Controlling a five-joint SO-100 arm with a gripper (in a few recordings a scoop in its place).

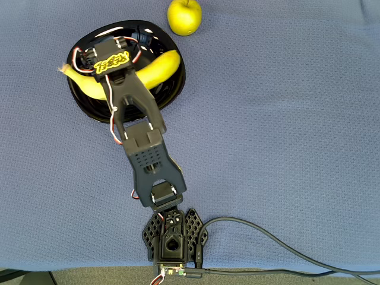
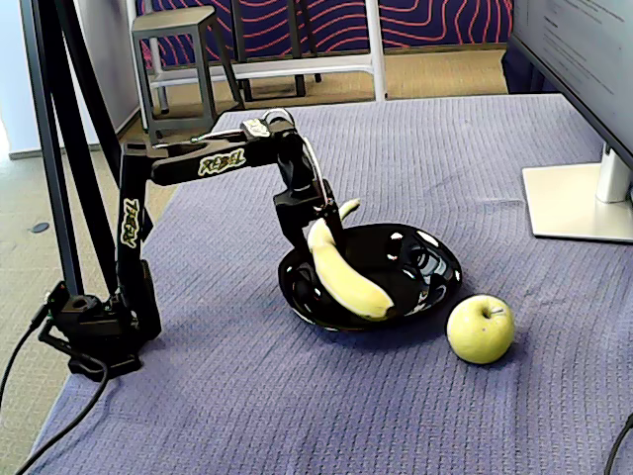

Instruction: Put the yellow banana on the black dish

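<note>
Black gripper left of centre in the fixed view, clamped on the yellow banana near its stem end, banana lying across the black dish at centre, yellow-green apple just right of the dish, blue cloth beneath.

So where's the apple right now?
The apple sits on the blue cloth at the overhead view's top edge, just right of the black dish, not touching it.
</note>
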